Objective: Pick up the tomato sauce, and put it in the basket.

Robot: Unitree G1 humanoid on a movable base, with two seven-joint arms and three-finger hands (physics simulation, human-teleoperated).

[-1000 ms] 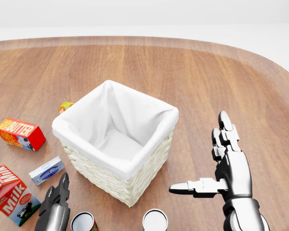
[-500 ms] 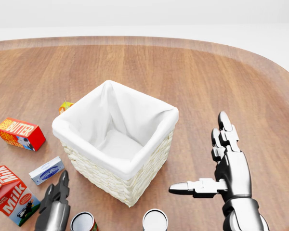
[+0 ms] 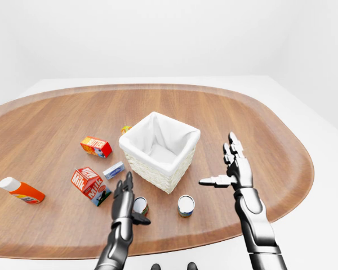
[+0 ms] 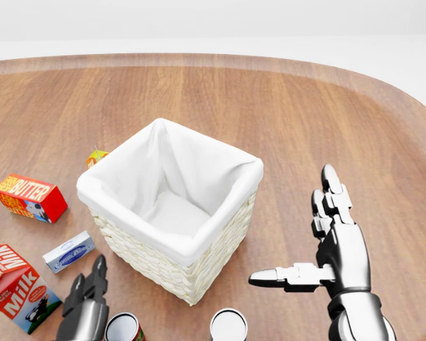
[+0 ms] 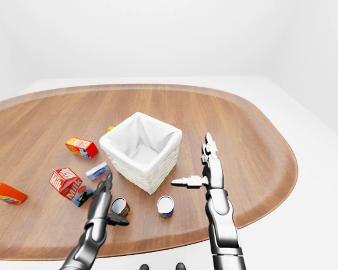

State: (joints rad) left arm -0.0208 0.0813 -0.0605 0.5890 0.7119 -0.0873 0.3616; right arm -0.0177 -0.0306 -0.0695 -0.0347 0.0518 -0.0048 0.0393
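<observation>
The wicker basket (image 3: 159, 151), lined with white cloth, stands open-mouthed near the middle of the oval wooden table (image 3: 259, 124), so anything lowered from above would drop straight in. Just below it in the left-eye view stand two upright cans: one with a red label (image 3: 139, 206), most likely the tomato sauce, and one with a blue and yellow label (image 3: 185, 205) to its right. The left hand (image 3: 124, 197) sits just beside the red can, fingers apart and closed on nothing, its thumb reaching toward the can, apparently lining up a grasp from the side. The right hand (image 4: 331, 245) hovers well clear to the right of the basket, fingers straight up and thumb out sideways, empty; it looks parked out of the way. A milk carton (image 3: 89, 183), butter box (image 3: 96, 147), small white packet (image 3: 114, 170) and an orange bottle (image 3: 21, 190) on its side lie scattered to the left, unrelated to the task.
</observation>
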